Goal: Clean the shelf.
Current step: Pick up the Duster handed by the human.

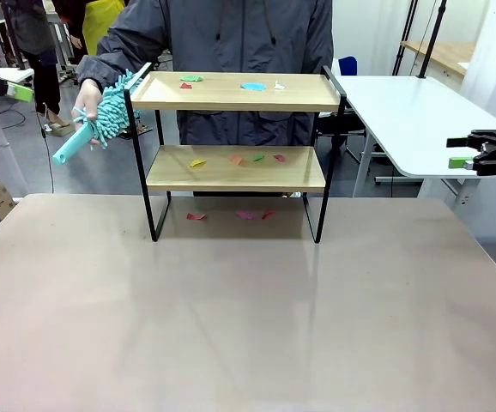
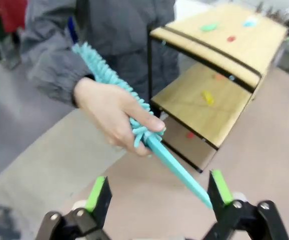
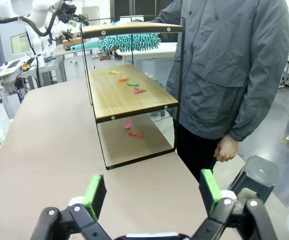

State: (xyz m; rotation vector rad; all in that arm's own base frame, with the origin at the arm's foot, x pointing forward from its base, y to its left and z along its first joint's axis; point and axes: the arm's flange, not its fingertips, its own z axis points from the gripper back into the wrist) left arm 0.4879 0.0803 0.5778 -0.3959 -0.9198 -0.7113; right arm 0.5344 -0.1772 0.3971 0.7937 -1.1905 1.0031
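Left gripper (image 2: 158, 194): the fingers stand wide apart and clamp nothing. The thin end of a teal duster (image 2: 177, 171) lines up with the gap between them but is still short of the fingers, well apart from the green pads. Beyond the fingers, a person's hand (image 2: 112, 117) grips the duster where the handle meets the fluffy head. Farther out, to one side of the fingers, stands the shelf (image 2: 184, 107).

Right gripper (image 3: 152, 192): the fingers are likewise spread, with nothing between them. Bare table (image 3: 49, 145) lies ahead of them, and the shelf stands well beyond, the person just behind it.

Front view: the shelf rests on the far part of the table, between the two grippers and well apart from both. Coloured scraps (image 1: 252, 86) lie on its upper board, on its lower board and on the table beneath it.

Progress, as judged: no cleaning is done. The duster is on offer but not yet taken. Closing on the handle and sweeping both boards remain.
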